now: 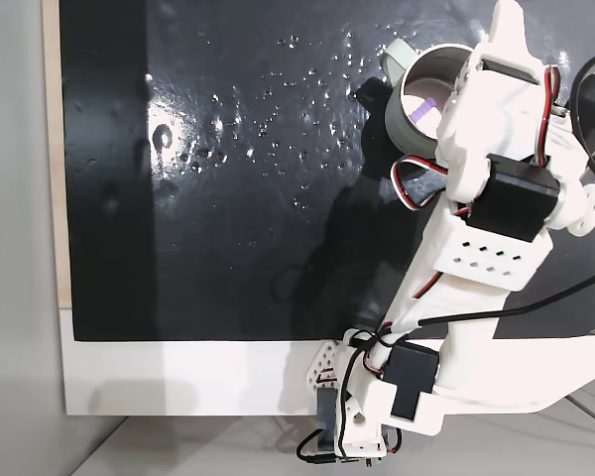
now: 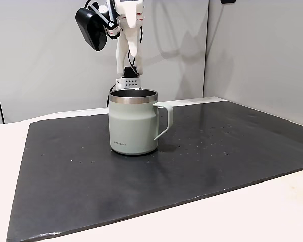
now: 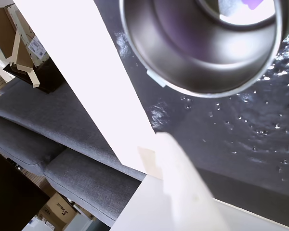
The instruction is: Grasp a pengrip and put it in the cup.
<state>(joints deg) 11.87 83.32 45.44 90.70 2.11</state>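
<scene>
in a fixed view from above i see my arm over the cup (image 1: 409, 119), with the pengrip (image 1: 423, 105) lying inside on the steel bottom. in another fixed view the gripper (image 2: 135, 50) hangs just above the rim, nothing in it, though i cannot tell how wide it's parted. in the wrist view the cup (image 3: 192, 72) sits on the black mat (image 3: 241, 139), the pengrip (image 3: 253, 4) inside.

One cup (image 2: 133, 123), what looks like one pengrip (image 1: 423, 106) inside it, one black mat (image 2: 202, 166)

cup (image 1: 409, 117) half hidden by arm (image 1: 496, 149)
</scene>
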